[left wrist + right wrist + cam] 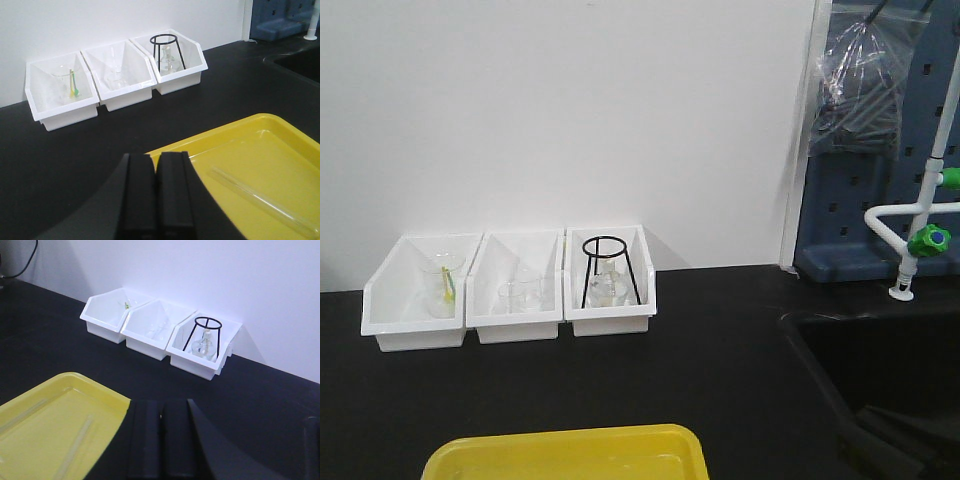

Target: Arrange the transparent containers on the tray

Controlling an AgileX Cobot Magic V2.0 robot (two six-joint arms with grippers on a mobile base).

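Seemingly done w/ placing: both grippers, left (pixel 156 195) & right (pixel 160 440), empty w/ jaws pressed together, near tray (pixel 280 132) where tubes (pixel 260 197) lie flat.

No readable text, labels, brands or numbers anywhere; white bins (pixel 510 290), yellow tray (pixel 570 452) and blue pegboard (pixel 880 200) look unmarked, though the bagged items there are too blurry to tell.

Three bins (pixel 510 290) sit side by side against the wall (pixel 560 110), tray (pixel 565 450) in front of them on the counter (pixel 710 370). Test tubes (pixel 75 450) lie in the tray. A wire stand (pixel 609 270) is in the right bin, sink (pixel 880 380) off right.
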